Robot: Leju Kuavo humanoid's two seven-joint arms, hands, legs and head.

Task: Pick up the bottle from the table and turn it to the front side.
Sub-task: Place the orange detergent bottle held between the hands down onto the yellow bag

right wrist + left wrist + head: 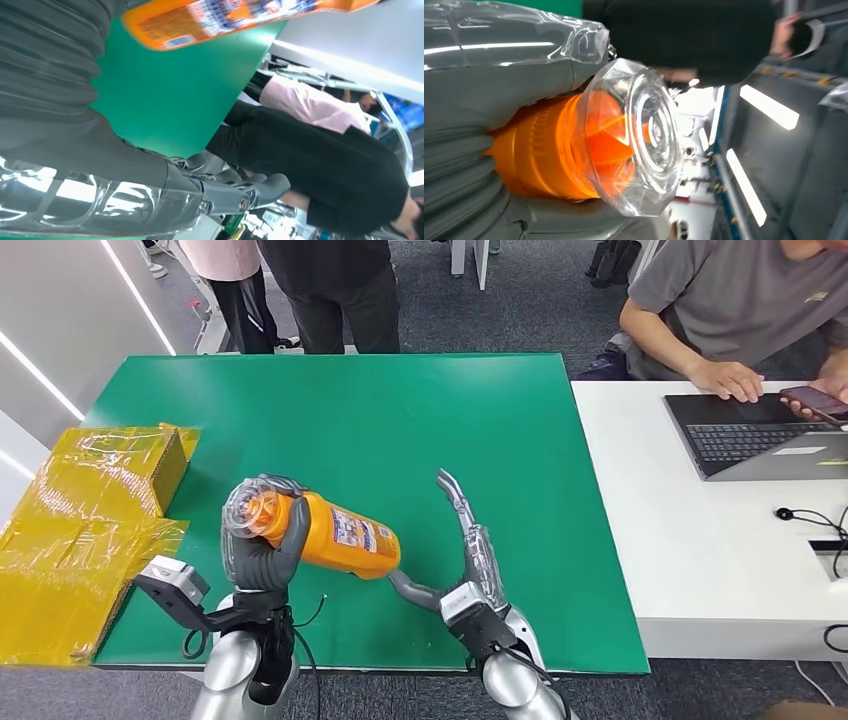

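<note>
Both hands meet at the orange bottle (pixel 335 532) above the green desk (pixel 420 420); left hand (pixel 262 545) grips its capped end; right hand (pixel 470 550), fingers spread straight, thumb touching its base.

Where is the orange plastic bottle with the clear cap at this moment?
In the head view, the orange plastic bottle lies tilted above the green table, near its front edge; the left hand grips its capped end, with the right hand beside its base.
</note>
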